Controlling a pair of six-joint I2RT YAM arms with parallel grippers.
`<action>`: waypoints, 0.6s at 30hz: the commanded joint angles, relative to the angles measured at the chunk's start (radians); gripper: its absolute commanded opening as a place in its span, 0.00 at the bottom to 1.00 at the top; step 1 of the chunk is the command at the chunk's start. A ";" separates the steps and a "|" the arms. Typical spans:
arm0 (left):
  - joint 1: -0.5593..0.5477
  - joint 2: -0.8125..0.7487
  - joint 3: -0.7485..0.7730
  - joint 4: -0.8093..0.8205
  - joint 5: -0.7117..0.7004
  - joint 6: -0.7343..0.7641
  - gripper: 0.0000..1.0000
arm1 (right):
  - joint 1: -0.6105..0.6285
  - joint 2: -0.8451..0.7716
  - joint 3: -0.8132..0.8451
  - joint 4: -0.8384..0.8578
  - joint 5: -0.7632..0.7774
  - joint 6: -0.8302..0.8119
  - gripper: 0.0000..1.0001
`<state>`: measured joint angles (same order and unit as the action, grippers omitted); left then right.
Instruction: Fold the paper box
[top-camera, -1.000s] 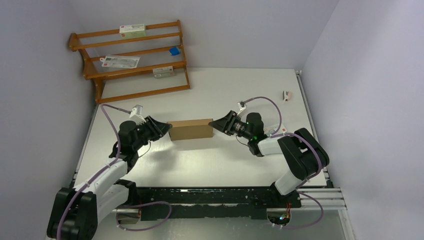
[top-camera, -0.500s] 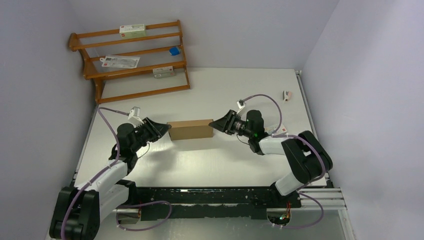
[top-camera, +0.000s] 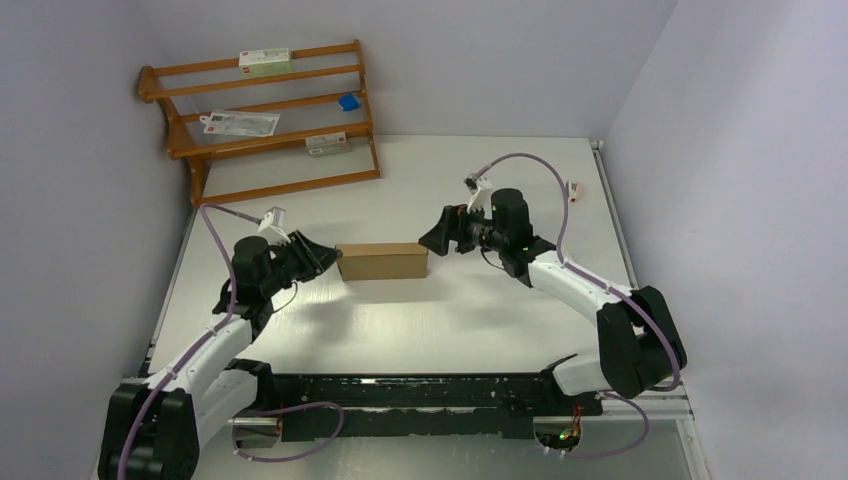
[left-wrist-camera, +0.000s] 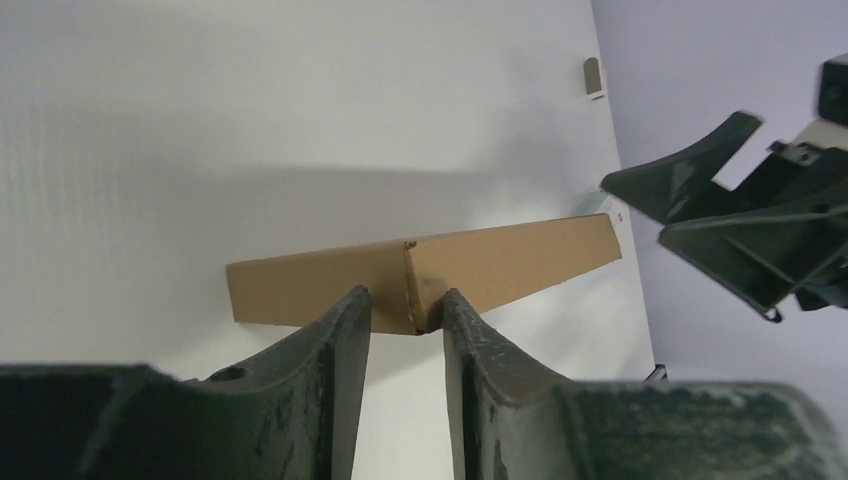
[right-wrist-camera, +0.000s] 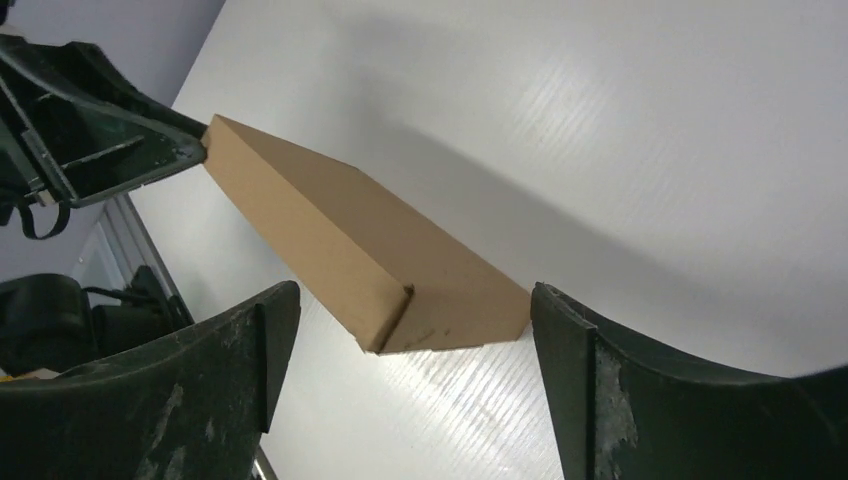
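Note:
The paper box (top-camera: 382, 262) is a closed, shallow brown carton lying lengthwise in the middle of the white table (top-camera: 470, 320). My left gripper (top-camera: 332, 258) is at its left end. In the left wrist view its two tips stand a narrow gap apart and press on either side of the near corner of the box (left-wrist-camera: 500, 265), so the left gripper (left-wrist-camera: 405, 305) is shut on that corner. My right gripper (top-camera: 430, 240) hovers just off the right end with its jaws wide open. In the right wrist view the box's (right-wrist-camera: 330, 225) end sits ahead of the right gripper (right-wrist-camera: 415, 292), touching neither finger.
A wooden rack (top-camera: 265, 120) stands at the back left with white cartons and a blue item on its shelves. A small object (top-camera: 573, 190) lies near the table's right edge. A black rail (top-camera: 420, 395) runs along the near edge by the arm bases.
The right gripper let go of the box's right end, opened wide and drew back and up. The left jaws closed slightly on the corner. The box hardly moved.

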<state>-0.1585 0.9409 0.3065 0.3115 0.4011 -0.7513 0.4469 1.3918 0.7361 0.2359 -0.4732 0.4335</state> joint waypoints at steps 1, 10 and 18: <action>0.005 -0.023 0.035 -0.237 -0.017 0.066 0.42 | 0.019 -0.025 0.101 -0.142 -0.063 -0.223 0.90; 0.006 -0.093 0.310 -0.539 -0.083 0.236 0.56 | 0.173 0.047 0.307 -0.383 -0.078 -0.666 0.94; 0.006 -0.144 0.478 -0.735 -0.194 0.481 0.69 | 0.237 0.198 0.506 -0.559 -0.023 -0.897 0.95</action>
<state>-0.1585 0.8185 0.7444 -0.2798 0.2855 -0.4297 0.6678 1.5234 1.1606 -0.1970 -0.5228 -0.2909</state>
